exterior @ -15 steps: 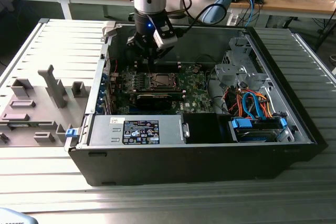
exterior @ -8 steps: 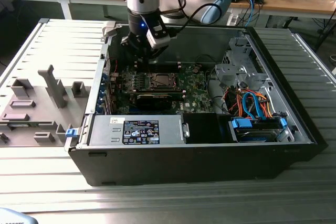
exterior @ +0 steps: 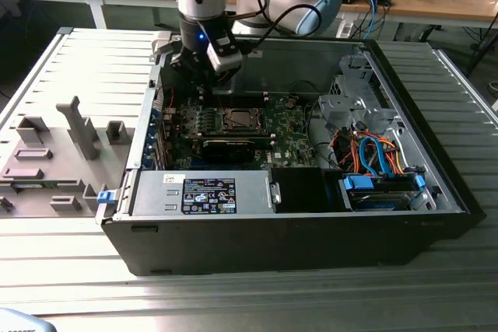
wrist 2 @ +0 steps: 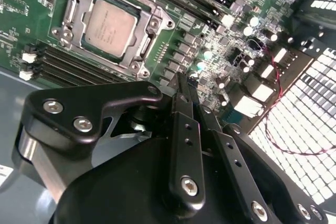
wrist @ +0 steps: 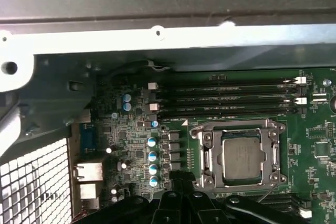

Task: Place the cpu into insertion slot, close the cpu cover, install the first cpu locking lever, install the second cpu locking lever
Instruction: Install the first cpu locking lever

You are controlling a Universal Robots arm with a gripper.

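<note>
In the second wrist view the gripper (wrist 2: 189,90) is nearest to the camera: its 2 dark fingers (wrist 2: 185,129) lie pressed together, with no gap between them and nothing held. The tips hang over the green motherboard (wrist 2: 173,40), above a row of small capacitors, and do not touch it as far as I can judge. From the fingertips the insertion slot (wrist 2: 113,24) lies to the side, near but clearly apart — it is not under the tips. In the first wrist view the same relation shows: the finger tips (wrist: 181,190) stand just beside the corner of the insertion slot (wrist: 242,153). The cpu (wrist: 242,157) already sits flat inside the slot, its silver-grey top showing, and the cpu cover (wrist: 206,153) seems to lie down around it as a metal frame; whether the 2 levers are locked I cannot tell. Beyond the slot run the long black memory connectors (wrist: 226,98), their long axis parallel to one side of the socket. In the exterior view the gripper (exterior: 204,83) hangs inside the open computer case (exterior: 405,99), toward the exterior view's left of the socket (exterior: 240,120).
</note>
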